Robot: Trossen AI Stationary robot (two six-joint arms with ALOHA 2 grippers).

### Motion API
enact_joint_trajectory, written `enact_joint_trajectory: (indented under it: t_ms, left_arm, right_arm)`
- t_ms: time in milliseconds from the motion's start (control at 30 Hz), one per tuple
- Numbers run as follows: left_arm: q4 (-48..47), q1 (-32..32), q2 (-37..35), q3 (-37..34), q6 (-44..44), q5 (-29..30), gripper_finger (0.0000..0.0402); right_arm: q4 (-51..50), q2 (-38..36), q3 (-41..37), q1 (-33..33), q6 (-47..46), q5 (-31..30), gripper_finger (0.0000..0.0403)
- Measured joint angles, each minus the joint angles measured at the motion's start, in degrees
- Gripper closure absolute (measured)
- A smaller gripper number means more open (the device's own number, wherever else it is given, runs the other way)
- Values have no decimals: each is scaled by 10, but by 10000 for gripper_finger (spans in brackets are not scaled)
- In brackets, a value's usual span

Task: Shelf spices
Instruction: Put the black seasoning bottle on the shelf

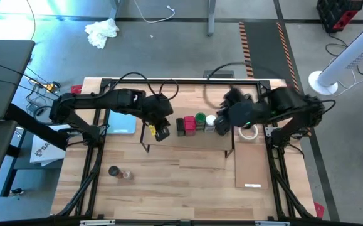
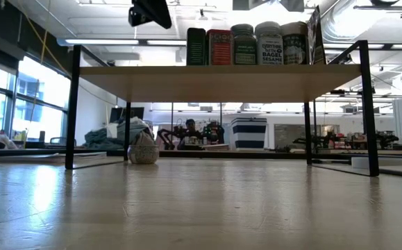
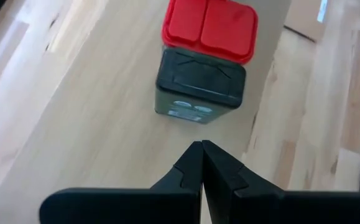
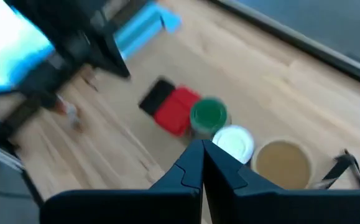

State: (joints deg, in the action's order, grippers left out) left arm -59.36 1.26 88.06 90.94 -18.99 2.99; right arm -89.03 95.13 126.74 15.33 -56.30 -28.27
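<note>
The shelf [image 1: 168, 139] stands mid-table, a pale plank on black wire frames [image 2: 72, 104]. On its top a row of spices stands: a dark tin [image 3: 199, 87], a red-lidded tin [image 3: 209, 28], a green-topped jar [image 4: 208, 115], a white-topped jar [image 4: 234, 142] and a tan-topped jar [image 4: 283, 163]. Two more small jars [image 1: 120, 172] stand on the table near the front left. My left gripper [image 3: 201, 149] hovers shut above the plank, left of the dark tin. Also shut, my right gripper [image 4: 203, 149] hangs over the row's right end, above the green and white tops.
A light-blue pad [image 1: 121, 122] lies under the left arm. A white tape ring [image 1: 249, 132] and a thin flat pale board [image 1: 251, 166] lie right of the shelf. Bare wood stretches in front of the shelf toward the near edge.
</note>
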Motion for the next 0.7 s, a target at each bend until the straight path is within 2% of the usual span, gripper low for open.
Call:
enact_joint_trajectory:
  t_ms: [267,367,533,700]
  left_arm:
    - [1,-4,-10,0,21,17,401]
    - [1,-11,-11,0,22,20,401]
    - [2,-38,-21,0,16,22,401]
    - [39,-62,-57,0,-39,62,401]
  right_arm:
    - [-10,95,-1,18,-3,35,403]
    - [-9,105,-2,20,-22,14,403]
    - [-10,55,-2,41,-41,-53,403]
    - [-10,-13,0,63,4,-97,403]
